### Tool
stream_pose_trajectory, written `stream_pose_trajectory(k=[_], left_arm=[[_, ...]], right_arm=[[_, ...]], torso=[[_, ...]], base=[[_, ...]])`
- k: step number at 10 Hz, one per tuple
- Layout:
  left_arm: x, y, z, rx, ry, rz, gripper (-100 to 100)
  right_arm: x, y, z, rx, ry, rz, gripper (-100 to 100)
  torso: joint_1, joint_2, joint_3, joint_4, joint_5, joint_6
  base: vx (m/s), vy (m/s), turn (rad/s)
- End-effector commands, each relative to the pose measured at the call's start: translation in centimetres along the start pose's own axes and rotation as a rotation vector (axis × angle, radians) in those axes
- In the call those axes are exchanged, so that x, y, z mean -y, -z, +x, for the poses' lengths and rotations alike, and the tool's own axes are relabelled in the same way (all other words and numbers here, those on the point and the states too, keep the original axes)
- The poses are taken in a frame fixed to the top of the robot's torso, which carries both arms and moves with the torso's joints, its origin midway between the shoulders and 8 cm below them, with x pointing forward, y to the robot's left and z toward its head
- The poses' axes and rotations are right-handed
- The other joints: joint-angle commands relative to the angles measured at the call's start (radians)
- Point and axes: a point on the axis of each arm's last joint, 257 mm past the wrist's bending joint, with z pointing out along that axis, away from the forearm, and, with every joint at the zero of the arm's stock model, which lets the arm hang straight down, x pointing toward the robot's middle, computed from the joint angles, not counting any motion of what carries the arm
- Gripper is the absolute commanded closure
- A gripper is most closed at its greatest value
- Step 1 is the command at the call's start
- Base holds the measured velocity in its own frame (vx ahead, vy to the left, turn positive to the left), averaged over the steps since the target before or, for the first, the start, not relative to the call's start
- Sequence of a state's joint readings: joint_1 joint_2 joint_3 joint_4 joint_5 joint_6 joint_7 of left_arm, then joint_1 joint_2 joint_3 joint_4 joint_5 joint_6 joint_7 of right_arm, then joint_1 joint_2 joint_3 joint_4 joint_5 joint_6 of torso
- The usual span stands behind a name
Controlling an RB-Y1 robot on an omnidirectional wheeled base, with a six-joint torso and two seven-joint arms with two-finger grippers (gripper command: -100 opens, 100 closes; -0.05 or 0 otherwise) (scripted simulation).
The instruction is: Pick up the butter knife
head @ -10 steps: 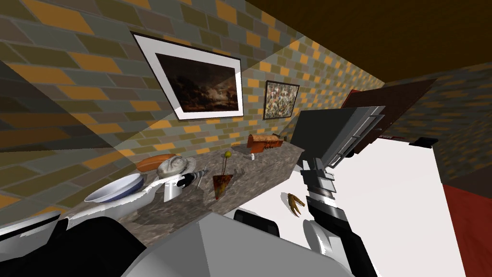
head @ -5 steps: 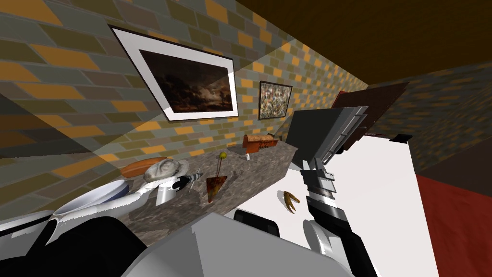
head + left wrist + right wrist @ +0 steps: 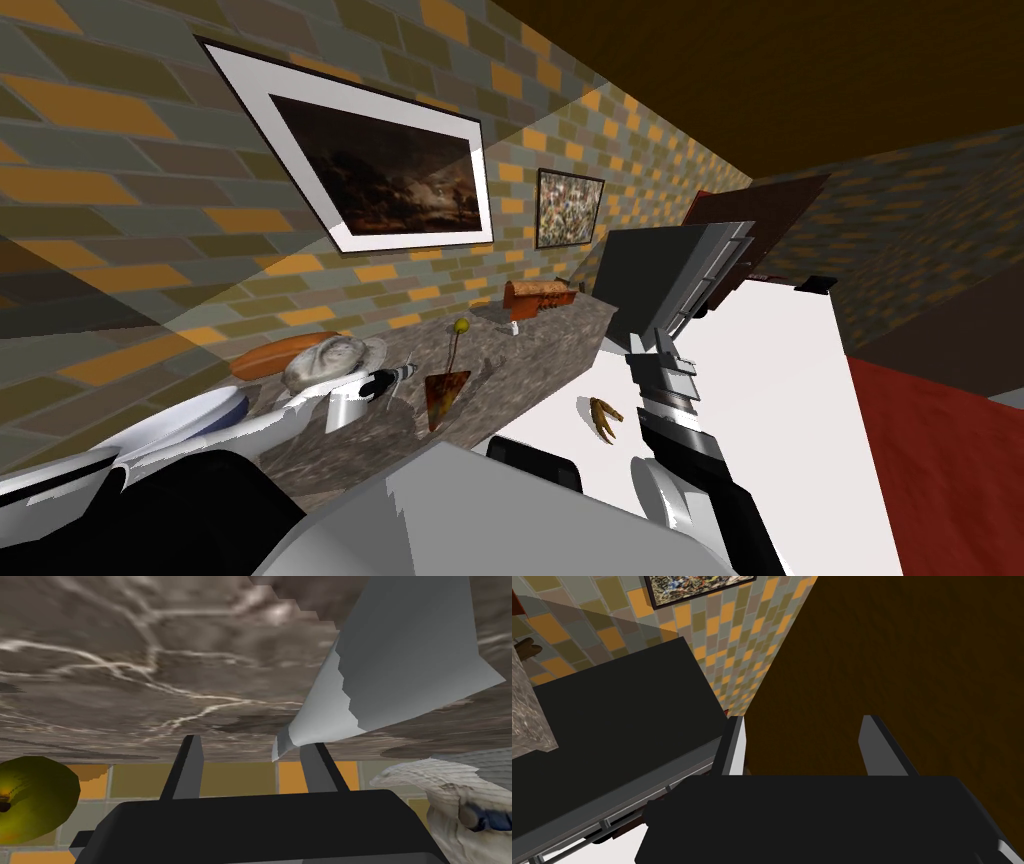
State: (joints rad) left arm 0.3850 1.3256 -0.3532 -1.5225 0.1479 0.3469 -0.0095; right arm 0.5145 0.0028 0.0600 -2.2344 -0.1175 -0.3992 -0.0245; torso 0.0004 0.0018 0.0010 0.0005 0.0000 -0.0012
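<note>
My open left jaws face the butter knife, narrow end pointing between them; hat beside it.

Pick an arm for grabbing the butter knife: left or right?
Left. The left gripper, open, is over the marble counter with a grey blade, likely the knife, beside one finger. The right gripper points away.

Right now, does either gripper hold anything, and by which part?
Nothing is held. The left gripper and right gripper stand open; a grey blade points between the left fingers, near one of them.
</note>
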Motion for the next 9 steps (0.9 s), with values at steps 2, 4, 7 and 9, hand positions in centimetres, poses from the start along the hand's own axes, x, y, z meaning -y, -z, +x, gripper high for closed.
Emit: stream_pose_trajectory(k=[2, 4, 7, 9], left_arm=[[-0.2, 0.0, 0.0, 0.0, 0.0, -0.006, 100], [-0.4, 0.0, 0.0, -0.001, 0.0, -0.011, 100], [0.7, 0.7, -1.3, 0.003, -0.011, 0.012, 100], [0.6, 0.6, -1.2, 0.003, -0.01, 0.01, 0]], right_arm=[[0.0, 0.0, 0.0, 0.0, 0.0, 0.0, 0], [0.0, 0.0, 0.0, 0.0, 0.0, 0.0, 0], [0.0, 0.0, 0.0, 0.0, 0.0, 0.0, 0], [0.0, 0.0, 0.0, 0.0, 0.0, 0.0, 0]], torso=[[-0.001, 0.0, 0.0, 0.0, 0.001, 0.002], [0.001, 0.002, 0.001, 0.001, 0.002, 0.003], [-0.001, 0.003, 0.002, 0.001, 0.001, 0.001], [-0.001, 0.004, 0.003, 0.002, 0.001, 0.001]], base=[[0.0, 0.003, 0.012], [0.0, 0.0, 0.0], [-0.028, -0.025, 0.062], [-0.012, -0.012, 0.008]])
